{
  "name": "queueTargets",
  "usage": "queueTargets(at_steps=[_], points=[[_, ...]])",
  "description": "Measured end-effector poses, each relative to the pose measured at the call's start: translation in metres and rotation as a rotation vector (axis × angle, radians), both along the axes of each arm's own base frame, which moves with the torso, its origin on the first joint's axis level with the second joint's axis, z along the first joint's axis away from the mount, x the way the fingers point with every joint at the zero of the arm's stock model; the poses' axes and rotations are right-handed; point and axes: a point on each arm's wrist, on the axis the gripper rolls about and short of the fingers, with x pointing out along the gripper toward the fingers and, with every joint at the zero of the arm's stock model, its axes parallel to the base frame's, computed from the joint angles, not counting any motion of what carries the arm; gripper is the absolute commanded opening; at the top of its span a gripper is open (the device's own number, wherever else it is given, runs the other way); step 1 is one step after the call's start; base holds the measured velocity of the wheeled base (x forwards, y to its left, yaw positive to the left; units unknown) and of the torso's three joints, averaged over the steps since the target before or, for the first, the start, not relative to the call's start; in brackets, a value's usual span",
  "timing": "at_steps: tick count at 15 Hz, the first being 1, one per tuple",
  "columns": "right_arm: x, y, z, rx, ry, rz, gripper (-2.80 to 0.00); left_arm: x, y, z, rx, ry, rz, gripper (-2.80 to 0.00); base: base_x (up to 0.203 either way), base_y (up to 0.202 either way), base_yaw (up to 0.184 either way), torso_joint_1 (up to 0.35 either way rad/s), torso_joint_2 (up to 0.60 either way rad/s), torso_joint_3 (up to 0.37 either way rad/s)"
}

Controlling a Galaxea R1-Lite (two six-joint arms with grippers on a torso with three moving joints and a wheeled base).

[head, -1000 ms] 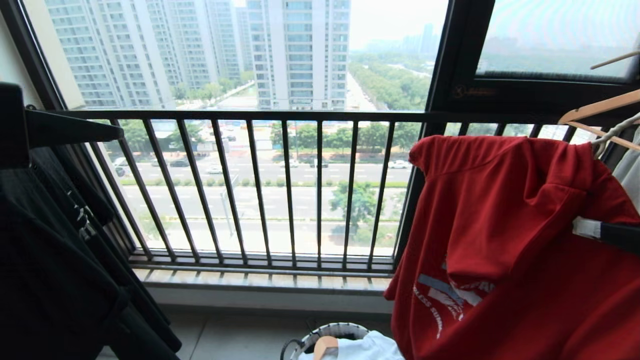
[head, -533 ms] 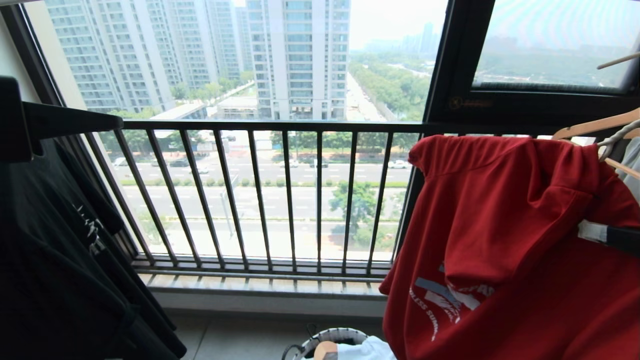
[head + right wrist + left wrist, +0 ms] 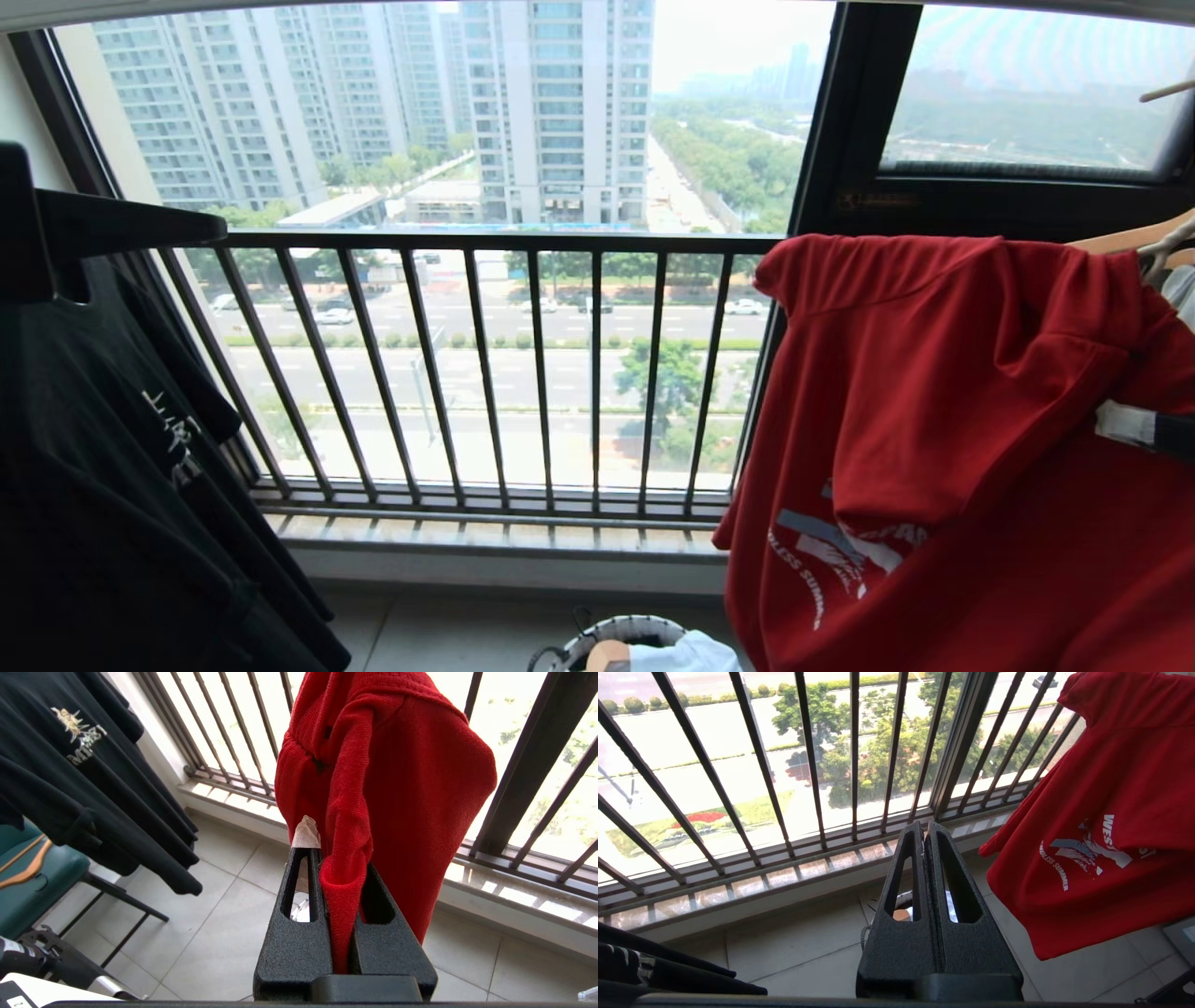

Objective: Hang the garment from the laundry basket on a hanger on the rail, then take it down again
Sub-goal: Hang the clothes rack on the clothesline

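Right gripper (image 3: 343, 858): black fingers clamped on a fold of the red short-sleeved T-shirt (image 3: 943, 448), white chest lettering showing.
Left gripper (image 3: 924, 833): pressed together, holding nothing, out in the air beside the shirt.
Basket: small round laundry basket with black-and-white rim (image 3: 607, 633) on the floor below, pale cloth inside.
Left side: black printed T-shirt (image 3: 112, 485) hanging.
Far: black window railing (image 3: 485, 373), towers beyond.
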Motion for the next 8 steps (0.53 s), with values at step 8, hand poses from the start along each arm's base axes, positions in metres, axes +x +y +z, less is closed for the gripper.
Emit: queueTargets(at_steps=[8], points=[[0.042,0.039,0.035,-0.006,-0.009,0.165,-2.8,0.0,-0.001,0.0,-0.003,0.0,-0.011,-2.8,0.0,0.0,0.0,0.0,0.0,0.0]])
